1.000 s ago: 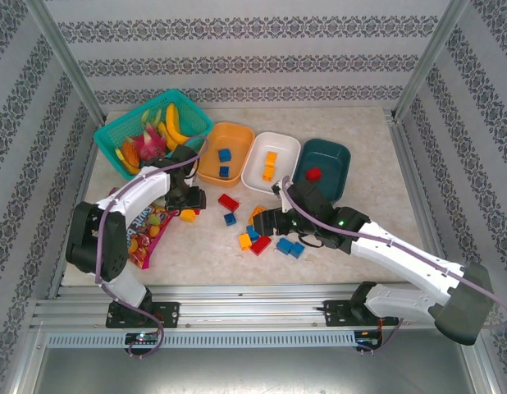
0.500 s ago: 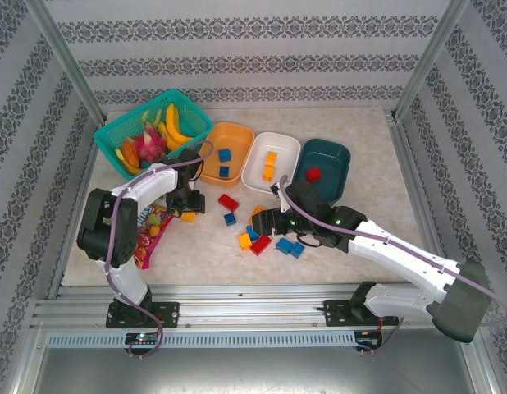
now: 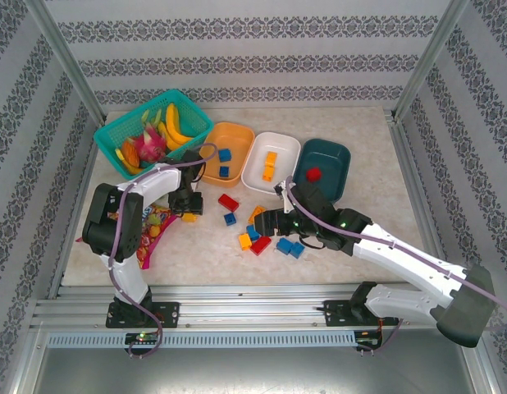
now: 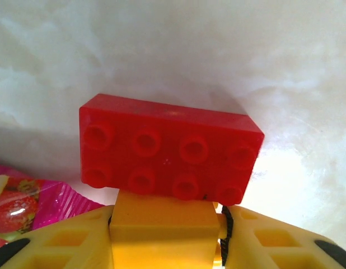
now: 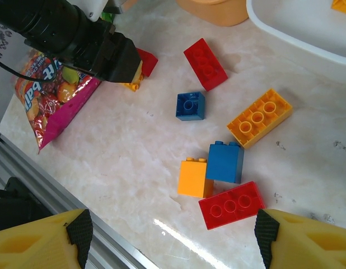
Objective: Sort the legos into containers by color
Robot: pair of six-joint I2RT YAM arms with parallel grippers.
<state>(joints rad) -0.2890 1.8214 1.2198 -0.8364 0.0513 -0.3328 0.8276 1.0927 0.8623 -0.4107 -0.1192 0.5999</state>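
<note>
My left gripper point(image 4: 167, 238) is shut on an orange-yellow lego point(image 4: 164, 224), low over the table beside the snack bag; from above, that gripper point(image 3: 187, 209) and lego point(image 3: 188, 217) sit left of the brick pile. A red lego point(image 4: 167, 148) lies right against the front of the held one. My right gripper point(image 5: 174, 234) is open above a cluster: a yellow lego point(image 5: 192, 177), a blue lego point(image 5: 224, 161), a red lego point(image 5: 231, 204). The orange bowl point(image 3: 239, 148) holds two blue legos, the white bowl point(image 3: 285, 168) orange ones, the teal bowl point(image 3: 331, 160) a red one.
More loose legos lie between the arms: red point(image 3: 228, 202), blue point(image 3: 230, 218), orange point(image 3: 258, 213) and two blue point(image 3: 290, 247). A colourful snack bag point(image 3: 147, 234) lies under the left arm. A teal mesh basket point(image 3: 152, 131) of toy fruit stands at the back left.
The left arm's elbow has swung in toward the right while its gripper came down to the yellow lego. The right arm has hardly moved.
</note>
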